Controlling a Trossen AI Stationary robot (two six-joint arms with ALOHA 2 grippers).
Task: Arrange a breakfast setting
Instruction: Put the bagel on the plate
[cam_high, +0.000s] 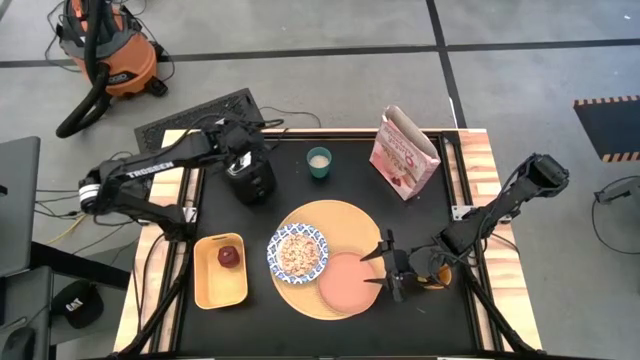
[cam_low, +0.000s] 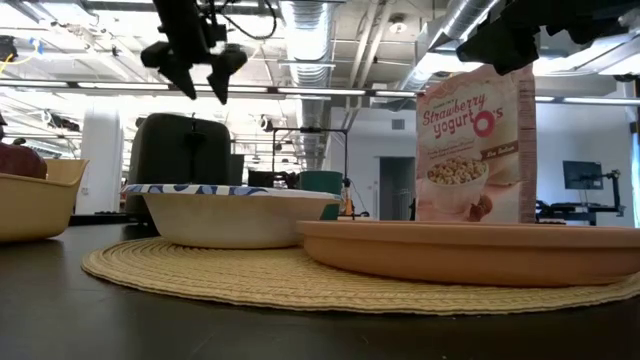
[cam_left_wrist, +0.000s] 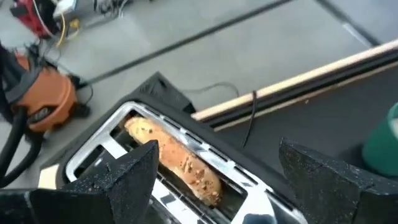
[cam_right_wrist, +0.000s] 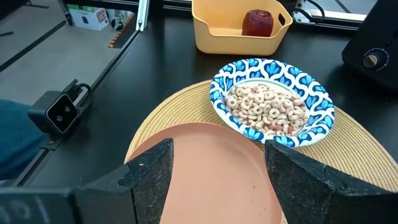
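A pale bagel (cam_left_wrist: 174, 158) stands in the slot of the black-and-silver toaster (cam_high: 250, 180) at the far left. My left gripper (cam_left_wrist: 227, 186) hangs open just above it, one finger on either side of the slot; it also shows in the low view (cam_low: 200, 75). A blue-and-white bowl (cam_high: 298, 252) of cereal and a pink plate (cam_high: 345, 282) rest on the round tan board (cam_high: 335, 215). My right gripper (cam_high: 385, 267) is open and empty over the plate's right edge. A dark red apple (cam_high: 229, 255) lies in the yellow tray (cam_high: 205, 285). An orange cup (cam_high: 437, 278) shows partly under my right arm. The gold spoon is out of view.
A green cup (cam_high: 319, 161) stands at the far middle of the table. A pink cereal bag (cam_high: 403, 152) stands at the far right. An orange shop vacuum (cam_high: 110, 50) stands on the floor beyond the table's far left corner.
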